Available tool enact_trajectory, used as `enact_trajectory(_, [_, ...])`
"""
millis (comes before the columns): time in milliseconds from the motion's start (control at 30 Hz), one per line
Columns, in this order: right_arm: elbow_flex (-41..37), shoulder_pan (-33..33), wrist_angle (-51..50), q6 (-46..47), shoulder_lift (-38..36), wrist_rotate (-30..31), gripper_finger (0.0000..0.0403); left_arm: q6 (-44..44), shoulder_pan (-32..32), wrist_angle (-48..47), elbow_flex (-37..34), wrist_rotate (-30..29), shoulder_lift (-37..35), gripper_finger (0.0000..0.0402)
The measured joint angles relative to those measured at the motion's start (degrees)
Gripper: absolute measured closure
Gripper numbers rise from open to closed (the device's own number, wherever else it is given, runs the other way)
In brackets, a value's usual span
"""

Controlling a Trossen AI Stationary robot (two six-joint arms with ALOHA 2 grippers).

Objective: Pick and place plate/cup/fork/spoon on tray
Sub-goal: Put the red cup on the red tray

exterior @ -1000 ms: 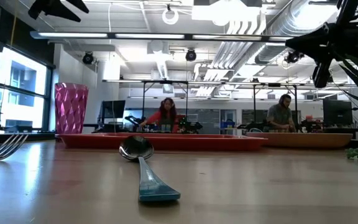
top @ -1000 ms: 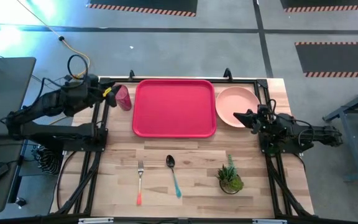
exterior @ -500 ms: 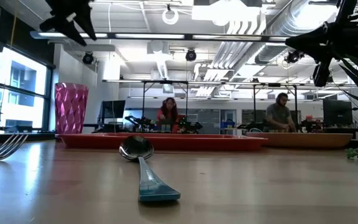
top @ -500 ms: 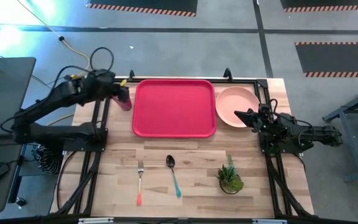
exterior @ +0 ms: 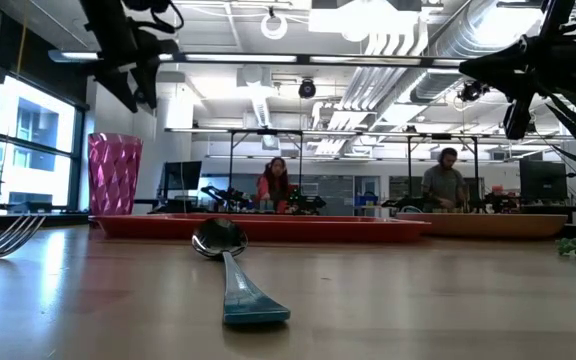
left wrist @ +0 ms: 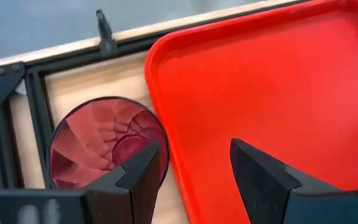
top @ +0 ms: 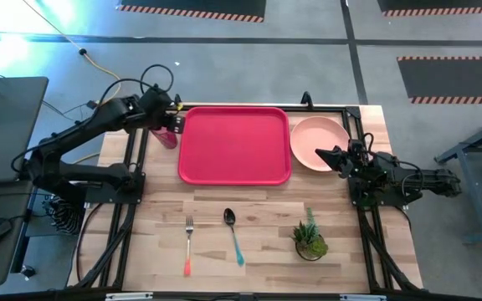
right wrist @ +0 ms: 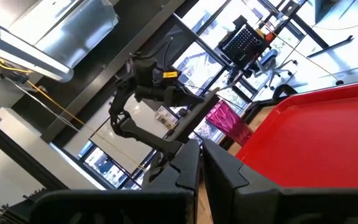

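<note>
The left hand is hanging over the back-left corner of the desk, right above the cup, fingers spread apart. In the left wrist view the two dark fingers are straddling the gap between the cup's rim and the tray's edge, and they're not touching either one. From the low view the arm is sitting up above the cup, clear of it.

The cup is standing upright on the desk just beside the tray's left rim, near the back corner. The red tray is lying flat in the middle-back of the desk with nothing on it.

The salmon-pink plate is sitting just off the tray's right side. The right hand is parked at the plate's near-right edge, and its fingers are looking pinched nearly together in the right wrist view, gripping nothing.

Up front, the fork with the orange-red handle and the spoon with the teal handle are lying side by side on the wood, near each other but apart, well away from the tray. A small potted plant is sitting to the right of the spoon.

Two people are showing in the room behind the desk in the low view.
</note>
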Motion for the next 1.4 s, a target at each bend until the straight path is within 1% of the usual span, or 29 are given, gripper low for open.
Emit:
enact_trajectory(433, [0.0, 0.0, -0.5, 0.0, 0.0, 0.0, 0.0391, -0.5, 0.1, -2.0, 0.0, -0.1, 7.9, 0.0223])
enact_trajectory(600, [0.0, 0.0, -0.6, 0.0, 0.0, 0.0, 0.0391, -0.5, 0.2, -2.1, 0.0, -1.1, 10.9, 0.0223])
enact_trajectory(767, [0.0, 0.0, -0.6, 0.0, 0.0, 0.0, 0.0391, -1.3, 1.0, -2.2, 0.0, -1.2, 13.3, 0.0223])
enact_trajectory(900, [0.0, 0.0, -0.6, 0.0, 0.0, 0.0, 0.0391, -0.4, 1.9, -2.2, 0.0, -1.1, 14.7, 0.0227])
enact_trajectory(1033, [0.0, 0.0, -0.7, 0.0, 0.0, 0.0, 0.0391, 0.2, 2.6, -2.2, 0.0, -0.3, 15.5, 0.0255])
enact_trajectory(1200, [0.0, 0.0, -0.8, 0.0, 0.0, 0.0, 0.0391, 1.6, 3.0, -2.3, 0.0, -0.3, 15.5, 0.0312])
enact_trajectory(1400, [0.0, 0.0, -0.8, 0.0, 0.0, 0.0, 0.0391, 3.2, 3.0, -2.8, 0.0, -1.7, 15.5, 0.0374])
